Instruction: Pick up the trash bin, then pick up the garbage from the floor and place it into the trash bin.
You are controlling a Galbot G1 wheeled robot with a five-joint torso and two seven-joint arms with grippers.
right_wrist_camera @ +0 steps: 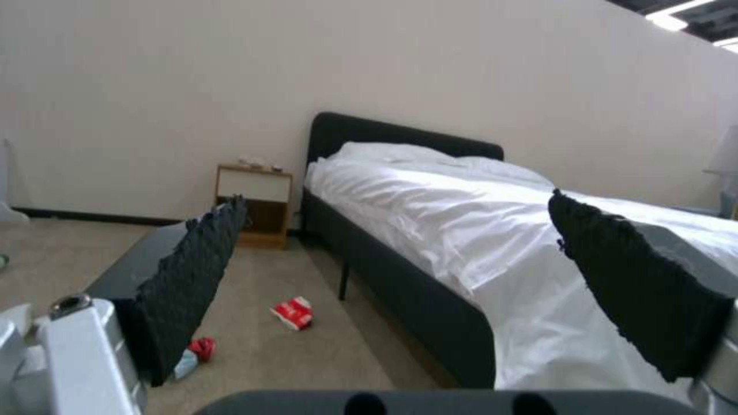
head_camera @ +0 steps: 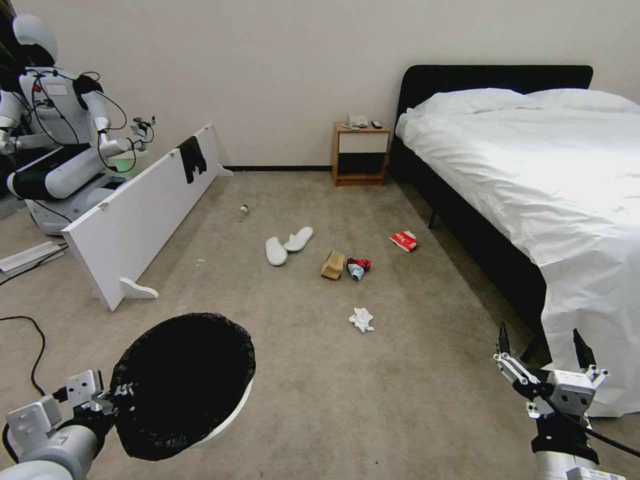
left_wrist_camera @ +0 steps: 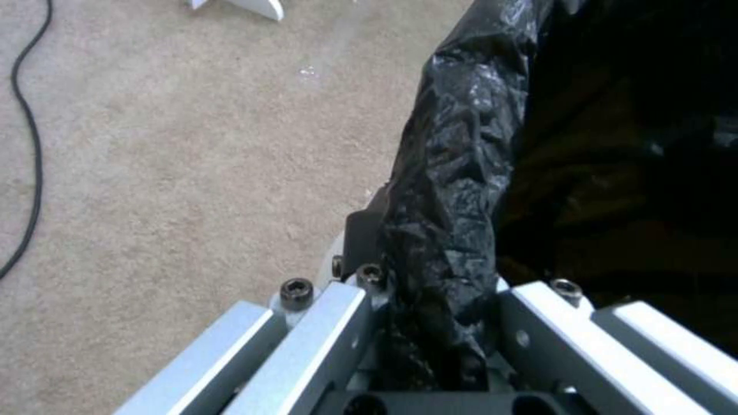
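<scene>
With the bin (head_camera: pixel 180 387) clamped at its rim in our left gripper (left_wrist_camera: pixel 430 323), we judge pickup next: right gripper (head_camera: pixel 540 353), spread wide and empty, must reach the tissue (head_camera: pixel 361 319).

left arm comes in low at the bottom left of the head view, wrist angled inward, and the left claw (head_camera: pixel 110 400) is clamped on the rim of the trash bin (head_camera: pixel 230 413), pinching the black liner between its fingers (left_wrist_camera: pixel 361 242). right arm is at the bottom right, forearm pointing up and forward, right claw (head_camera: pixel 543 347) spread wide with nothing in it, the two black ridged pads (right_wrist_camera: pixel 192 276) well apart.
</scene>
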